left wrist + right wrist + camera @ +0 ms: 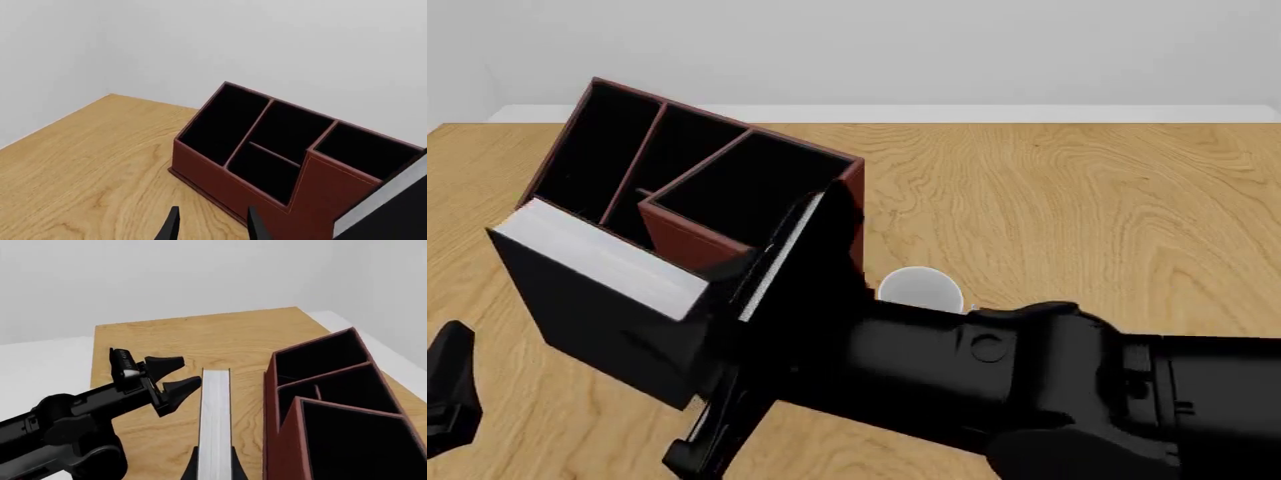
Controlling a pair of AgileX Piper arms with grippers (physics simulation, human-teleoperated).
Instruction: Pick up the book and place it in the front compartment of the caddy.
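Book (594, 262): small thick hardback, black covers, white page edges. It is off the desk (1094, 200), held in the air by the right claw (215, 462), just in front of the caddy (714, 185) in the front view, its far edge overlapping the caddy's near wall.

Handling (judgement): rigid boards, so it will not sag or fold under a pinch. Moderately heavy for its size. Smooth covers could slip or pivot if held near one corner. Best hold is across the thickness, cover to cover, near mid-spine. Not fragile, though a loose grip could let it swing.

Right claw: closed on the book. In the right wrist view the two fingers flank the page edge at its near end, one on each cover, and the book extends straight away from the claw along the finger line. The grip sits at one end, not the middle, so there is a long overhang.

Left claw (210, 225): fingers apart, nothing between them, hovering over the desk beside the caddy. In the right wrist view it sits near the book's far end, apart from it.

Caddy: dark red-brown, black-lined, several compartments, all appear unfilled. A white mug (921, 290) stands beside it, partly hidden by the right arm.
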